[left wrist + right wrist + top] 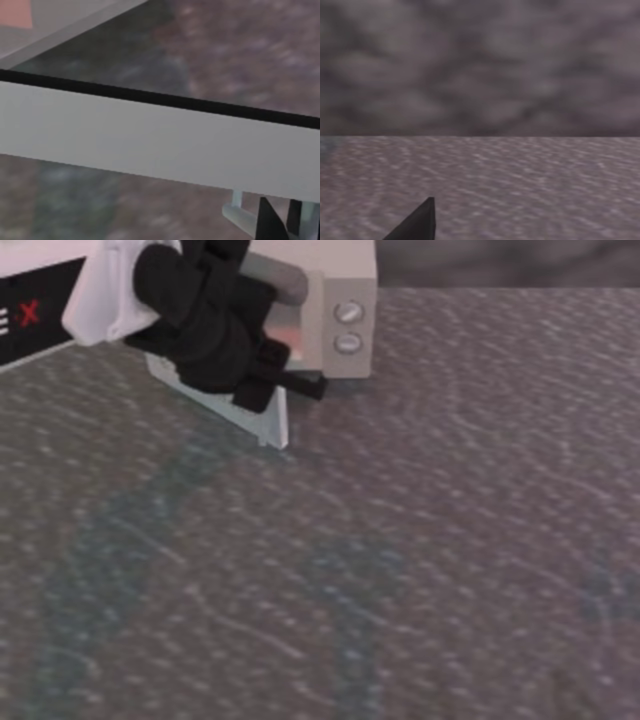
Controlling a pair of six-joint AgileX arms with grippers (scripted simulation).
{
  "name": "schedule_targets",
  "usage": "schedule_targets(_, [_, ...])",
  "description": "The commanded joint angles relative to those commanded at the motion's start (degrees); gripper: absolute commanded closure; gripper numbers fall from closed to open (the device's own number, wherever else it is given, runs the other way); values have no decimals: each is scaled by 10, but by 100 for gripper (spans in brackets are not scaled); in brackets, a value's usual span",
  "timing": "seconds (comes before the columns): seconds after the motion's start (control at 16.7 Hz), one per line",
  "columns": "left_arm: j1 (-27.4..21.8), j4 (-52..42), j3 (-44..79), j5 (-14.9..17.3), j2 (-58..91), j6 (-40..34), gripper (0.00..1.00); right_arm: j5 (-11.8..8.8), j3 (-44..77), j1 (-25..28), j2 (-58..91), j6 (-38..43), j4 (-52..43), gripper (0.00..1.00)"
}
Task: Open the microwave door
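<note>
The beige-white microwave (340, 280) stands at the back of the table, its two silver knobs (348, 326) facing front. Its door (232, 412) is swung partly outward toward the left, and a slice of pinkish interior (290, 337) shows behind it. My left gripper (292, 386) reaches down over the door's free edge. In the left wrist view the door (150, 135) fills the frame as a broad pale band, and the left gripper (283, 220) is open beside the thin pale handle (240, 214). My right gripper (422, 224) shows only as a dark wedge over bare table and is outside the top view.
A black-and-white panel with a red X (30, 315) lies at the back left beside my left arm. The grey mottled table (400, 560) stretches in front of and to the right of the microwave.
</note>
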Motion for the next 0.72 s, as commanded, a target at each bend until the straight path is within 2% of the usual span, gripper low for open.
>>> schedule_targets(0.72, [-3, 0, -2, 5, 0, 0, 100, 0, 0, 0, 0, 0, 0, 0])
